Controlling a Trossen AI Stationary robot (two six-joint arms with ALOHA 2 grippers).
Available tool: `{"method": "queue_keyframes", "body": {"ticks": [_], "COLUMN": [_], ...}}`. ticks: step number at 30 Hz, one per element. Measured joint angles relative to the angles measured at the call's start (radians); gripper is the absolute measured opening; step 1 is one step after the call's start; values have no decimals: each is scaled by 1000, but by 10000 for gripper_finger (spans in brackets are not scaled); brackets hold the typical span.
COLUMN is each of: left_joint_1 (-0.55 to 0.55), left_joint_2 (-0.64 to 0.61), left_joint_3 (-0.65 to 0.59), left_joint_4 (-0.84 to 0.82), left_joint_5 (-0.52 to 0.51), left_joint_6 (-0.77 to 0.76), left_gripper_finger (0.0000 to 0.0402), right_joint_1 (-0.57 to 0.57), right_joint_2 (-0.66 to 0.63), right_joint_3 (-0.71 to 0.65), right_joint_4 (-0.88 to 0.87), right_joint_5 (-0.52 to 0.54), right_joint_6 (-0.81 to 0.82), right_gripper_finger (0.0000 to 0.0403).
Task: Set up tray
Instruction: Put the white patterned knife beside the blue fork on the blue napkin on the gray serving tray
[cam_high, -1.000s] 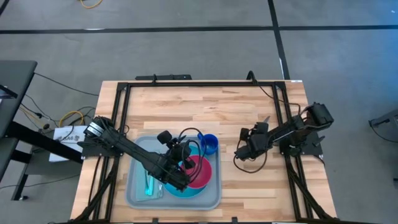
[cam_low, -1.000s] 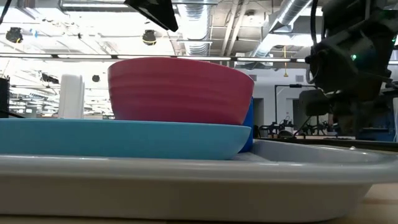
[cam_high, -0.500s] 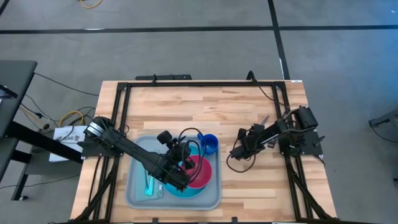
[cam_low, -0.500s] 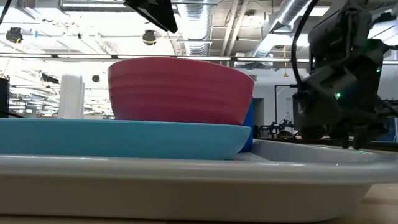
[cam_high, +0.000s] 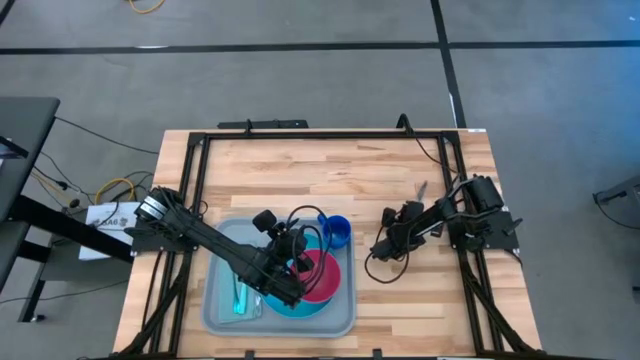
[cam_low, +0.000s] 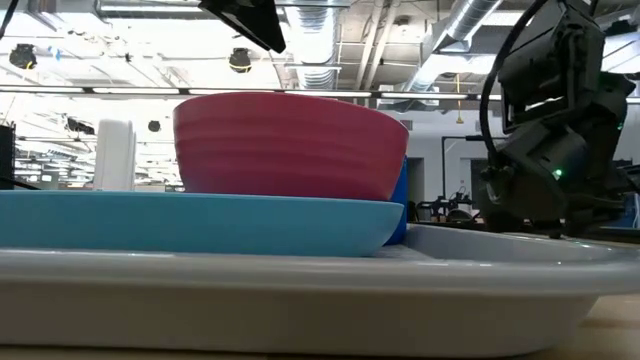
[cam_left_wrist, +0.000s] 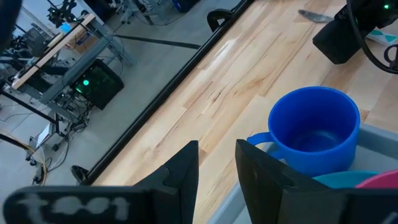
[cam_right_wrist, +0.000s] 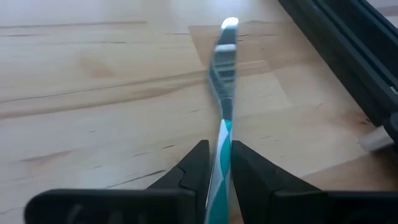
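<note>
High view: right claw (cam_high: 383, 243), gripping a knife (cam_right_wrist: 224, 74), sits beside tray (cam_high: 222, 318).

The left arm reaches from the table's left edge toward its near middle, wrist bent, its gripper (cam_left_wrist: 216, 163) held above the table with a narrow gap between the fingers, holding nothing. The right arm folds low in from the right edge, its gripper (cam_right_wrist: 217, 163) close over the table, fingers pinched on a thin teal-handled utensil (cam_right_wrist: 222, 106)
</note>
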Motion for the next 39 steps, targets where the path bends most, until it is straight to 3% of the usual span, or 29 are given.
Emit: {"method": "queue_keyframes", "body": {"ticks": [7,16,22,28,39], "left_joint_1": [0,0,0,-18,-137], "left_joint_2": [0,-1,-1,-1,-3], "left_joint_3": [0,0,0,0,17], "left_joint_4": [0,0,0,-7,-53], "left_joint_5": [4,6,7,11,198], "left_joint_6": [0,0,8,21,56], "left_gripper_finger": [98,98,98,98,98], "right_joint_1": [0,92,193,282,439], "right_joint_2": [1,5,5,4,3], "right_joint_3": [-1,-5,28,124,430], "right_joint_4": [5,11,0,-113,-464], "right_joint_5": [21,41,66,101,267], "right_joint_6": [-4,-13,-2,0,-60], "right_gripper_finger": [18,31,17,27,26]}}
